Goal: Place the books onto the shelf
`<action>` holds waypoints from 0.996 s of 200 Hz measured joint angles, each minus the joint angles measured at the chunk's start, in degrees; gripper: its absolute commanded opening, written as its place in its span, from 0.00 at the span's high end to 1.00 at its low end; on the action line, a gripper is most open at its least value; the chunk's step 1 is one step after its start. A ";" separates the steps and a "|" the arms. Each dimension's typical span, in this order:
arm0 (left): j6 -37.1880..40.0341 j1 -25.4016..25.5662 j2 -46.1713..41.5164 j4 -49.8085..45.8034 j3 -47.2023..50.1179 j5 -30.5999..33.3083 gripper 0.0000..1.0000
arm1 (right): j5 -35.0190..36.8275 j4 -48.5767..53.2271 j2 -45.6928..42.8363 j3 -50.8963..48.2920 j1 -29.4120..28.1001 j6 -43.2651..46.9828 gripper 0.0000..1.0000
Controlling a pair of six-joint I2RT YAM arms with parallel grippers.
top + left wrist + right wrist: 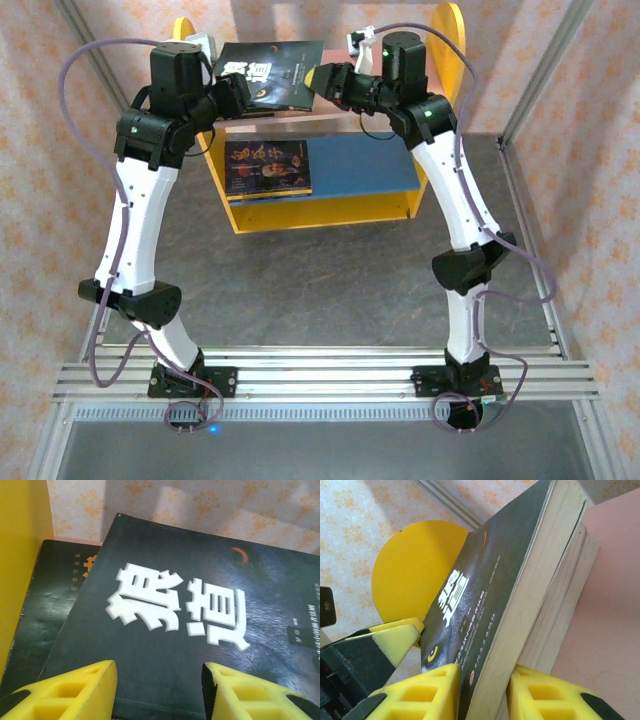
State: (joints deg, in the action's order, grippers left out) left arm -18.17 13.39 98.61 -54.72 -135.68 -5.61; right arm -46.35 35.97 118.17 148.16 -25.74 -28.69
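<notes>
Wallpaper [200, 505] backs the shelf [320, 215]. Lower book [267, 167] lies on its blue board [360, 175], second book [50, 605] on the pink board [615, 605]. My right gripper [485, 676] pinches the top book [270, 70] — tilted, not yet flat; my left gripper [160, 680] stands spread at its edge.

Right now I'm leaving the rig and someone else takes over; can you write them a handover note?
Left gripper: open, at the left edge of the white-character book.
Right gripper: shut on that book's right edge.
The book lies askew atop a yellow-character book on the pink upper board of the shelf; a portrait-cover book lies on the blue lower board.
Done: two books shelved.
Left: probably square the top book, release, withdraw both arms.
</notes>
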 measured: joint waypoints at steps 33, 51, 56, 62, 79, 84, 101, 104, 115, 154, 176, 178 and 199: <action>-0.50 0.00 -0.02 0.00 0.11 -0.66 0.52 | -3.58 0.50 1.62 2.29 1.18 -0.02 0.71; -0.87 0.00 -0.04 0.04 0.13 -0.94 0.53 | -5.11 0.57 2.78 3.96 1.55 -0.02 0.71; -0.90 0.00 -0.17 0.13 0.28 -1.03 0.53 | -5.44 0.57 3.06 4.35 1.60 -0.02 0.71; -0.94 0.00 -0.39 0.28 0.72 -1.03 0.52 | -5.84 0.57 3.43 4.79 1.75 -0.04 0.71; -1.25 0.00 -1.33 0.90 1.99 -1.29 0.52 | -6.84 0.57 4.26 5.49 1.90 -0.22 0.71; -1.29 0.00 -1.51 0.98 2.12 -1.42 0.52 | -7.15 0.57 4.42 5.51 1.90 -0.24 0.71; -1.42 0.00 -1.73 1.57 2.14 -1.53 0.51 | -8.11 0.52 4.98 5.79 1.90 -0.37 0.71; -1.44 0.00 -1.73 1.62 2.10 -1.53 0.51 | -8.22 0.52 5.07 5.88 1.90 -0.42 0.71; -1.42 0.00 -1.73 1.64 1.86 -1.62 0.51 | -8.79 0.52 5.38 6.10 1.90 -0.44 0.71; -1.33 0.00 -1.38 1.79 -0.48 -1.73 0.51 | -9.97 0.44 5.88 6.54 1.90 -0.44 0.70; -1.22 0.00 -0.72 2.62 -1.20 -1.73 0.51 | -10.84 0.42 6.34 7.17 2.03 -0.46 0.70; -1.20 0.00 -0.59 2.69 -1.25 -1.73 0.51 | -10.93 0.42 6.38 7.23 2.08 -0.44 0.70; -0.79 0.00 1.05 2.84 -2.01 -1.68 0.51 | -11.82 0.13 6.62 7.39 2.36 -0.79 0.64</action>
State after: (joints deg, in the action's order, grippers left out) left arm -18.96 13.39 99.66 -51.88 -137.69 -7.29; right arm -58.17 36.10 124.79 155.54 -23.38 -29.47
